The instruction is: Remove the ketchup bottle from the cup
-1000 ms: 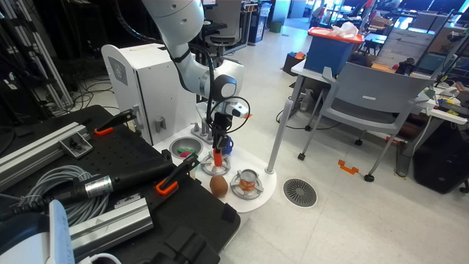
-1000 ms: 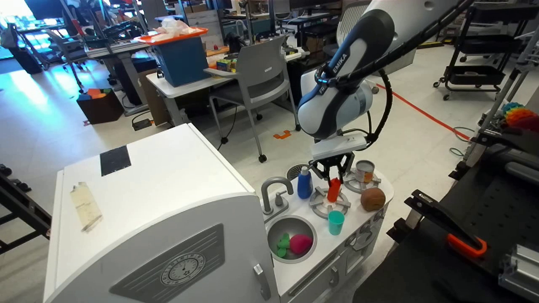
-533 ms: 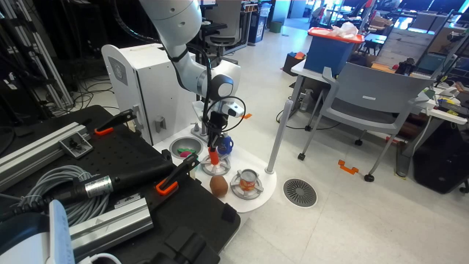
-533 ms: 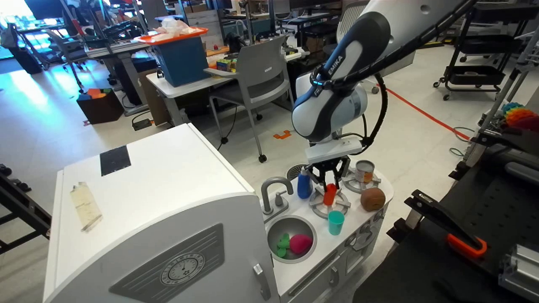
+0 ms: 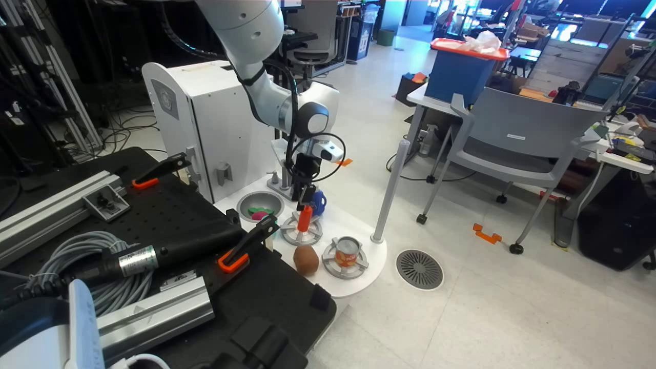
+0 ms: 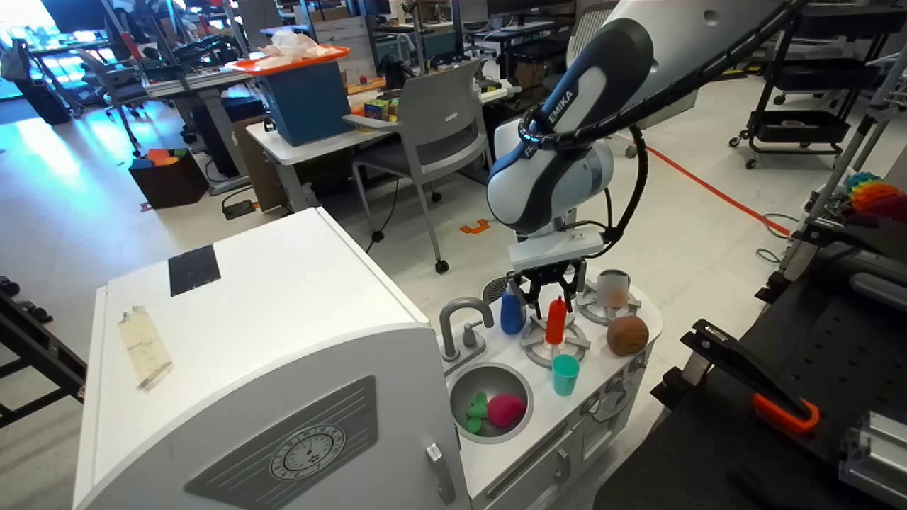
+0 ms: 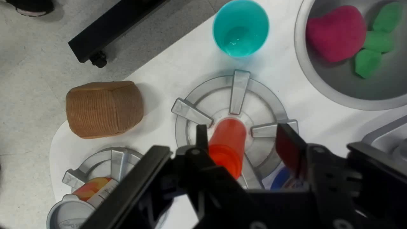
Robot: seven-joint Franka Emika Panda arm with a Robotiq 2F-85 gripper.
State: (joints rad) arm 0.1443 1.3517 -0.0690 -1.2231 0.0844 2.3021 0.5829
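The small red ketchup bottle (image 6: 556, 324) stands on the burner ring nearer the sink, outside the cup. It also shows in the other exterior picture (image 5: 304, 220) and in the wrist view (image 7: 229, 135). My gripper (image 6: 554, 313) is open around its upper part; in the wrist view (image 7: 241, 127) one finger is close to the bottle's left side and the other is well apart from its right side. I cannot tell whether the near finger touches it. The teal cup (image 6: 565, 375) stands upright beside the burner, and the wrist view shows nothing but its bare inside (image 7: 240, 31).
A blue bottle (image 6: 511, 313) stands close behind the burner. A brown ball (image 6: 627, 335) and a can (image 6: 613, 290) on the second burner are on the far side. The sink (image 6: 528, 379) holds a pink and green toy. A faucet (image 6: 464, 312) rises behind the sink.
The gripper's fingers have spread and let go of the ketchup bottle. The bottle leaned half a second ago and now stands about upright, slightly toward the sink from before.
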